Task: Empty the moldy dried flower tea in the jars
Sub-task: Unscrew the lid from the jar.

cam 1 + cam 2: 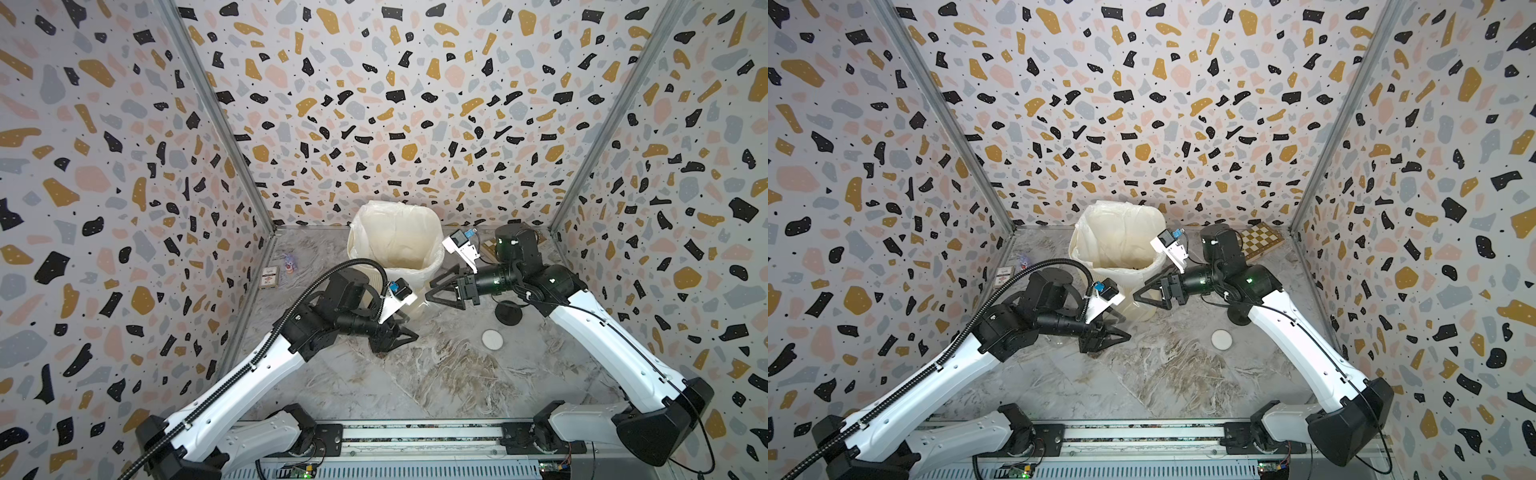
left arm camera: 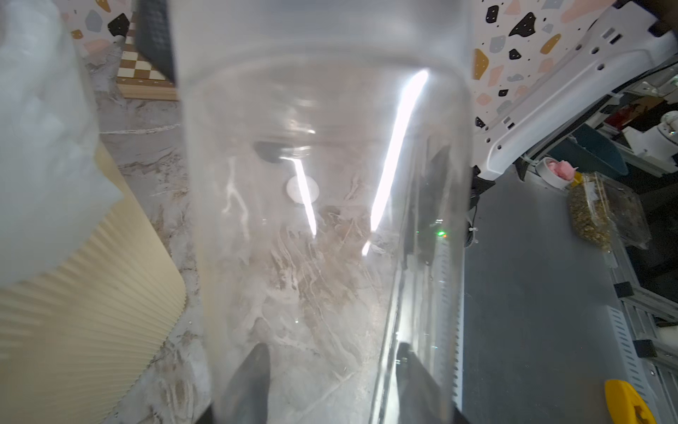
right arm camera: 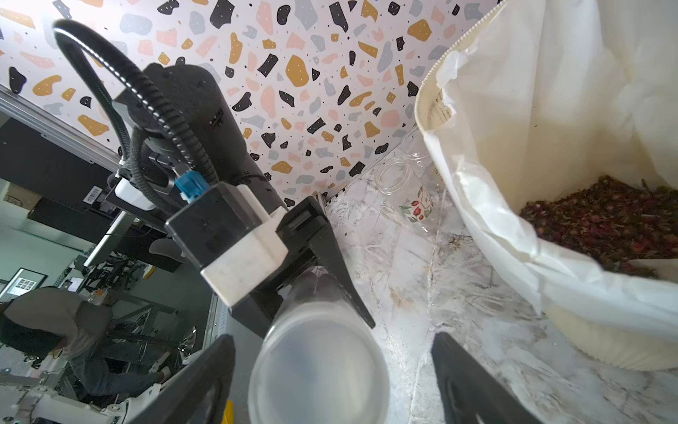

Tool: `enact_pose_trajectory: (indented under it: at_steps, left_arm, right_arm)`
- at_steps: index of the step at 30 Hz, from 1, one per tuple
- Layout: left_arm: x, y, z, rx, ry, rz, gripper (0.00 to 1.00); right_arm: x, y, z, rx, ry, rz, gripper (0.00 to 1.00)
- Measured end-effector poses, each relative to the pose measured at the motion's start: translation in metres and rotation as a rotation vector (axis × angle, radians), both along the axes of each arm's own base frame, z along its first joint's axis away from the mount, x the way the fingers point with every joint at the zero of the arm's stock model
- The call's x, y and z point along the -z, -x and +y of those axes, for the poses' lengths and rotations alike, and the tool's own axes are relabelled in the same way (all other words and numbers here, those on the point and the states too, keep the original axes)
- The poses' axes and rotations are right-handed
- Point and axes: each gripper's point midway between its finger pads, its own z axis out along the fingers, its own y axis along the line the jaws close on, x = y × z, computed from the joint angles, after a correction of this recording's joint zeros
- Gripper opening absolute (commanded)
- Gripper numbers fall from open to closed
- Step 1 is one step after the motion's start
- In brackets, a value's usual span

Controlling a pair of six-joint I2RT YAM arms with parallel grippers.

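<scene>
Tall slim clear tube jar (image 3: 319, 359): clamped in left gripper (image 1: 405, 336); right gripper (image 1: 432, 291) released, jaws astride its end. Reddish-brown dried flower tea (image 3: 605, 220) lies inside the white bag (image 3: 513, 128) lining the cream ribbed bin (image 3: 605, 352).

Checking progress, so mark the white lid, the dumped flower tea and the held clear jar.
white lid (image 1: 492, 340): in a top view, its centre.
dried flower tea (image 3: 609, 224): right wrist view, middle of the heap.
clear jar (image 2: 323, 238): left wrist view, middle of its wall.
</scene>
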Motion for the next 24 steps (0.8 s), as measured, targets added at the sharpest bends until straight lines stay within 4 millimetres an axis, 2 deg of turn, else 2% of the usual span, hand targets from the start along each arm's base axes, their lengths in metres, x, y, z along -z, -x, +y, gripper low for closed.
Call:
enact_pose_trajectory:
  at_steps: [7, 12, 16, 24]
  left_arm:
    - [0.003, -0.007, 0.003, -0.035, -0.024, -0.021, 0.38]
    - [0.004, -0.006, 0.003, -0.03, -0.025, -0.014, 0.38]
    - [0.002, 0.004, 0.0, 0.016, 0.0, 0.022, 0.38]
    - [-0.011, 0.037, -0.009, 0.18, 0.086, 0.176, 0.38]
  right_arm:
    - [0.005, 0.002, 0.004, -0.007, 0.014, 0.02, 0.59]
    - [0.007, 0.002, 0.005, -0.014, 0.017, 0.015, 0.5]
    - [0.005, 0.007, 0.004, -0.048, 0.004, -0.02, 0.42]
    - [-0.006, 0.037, -0.007, -0.167, -0.083, -0.157, 0.41]
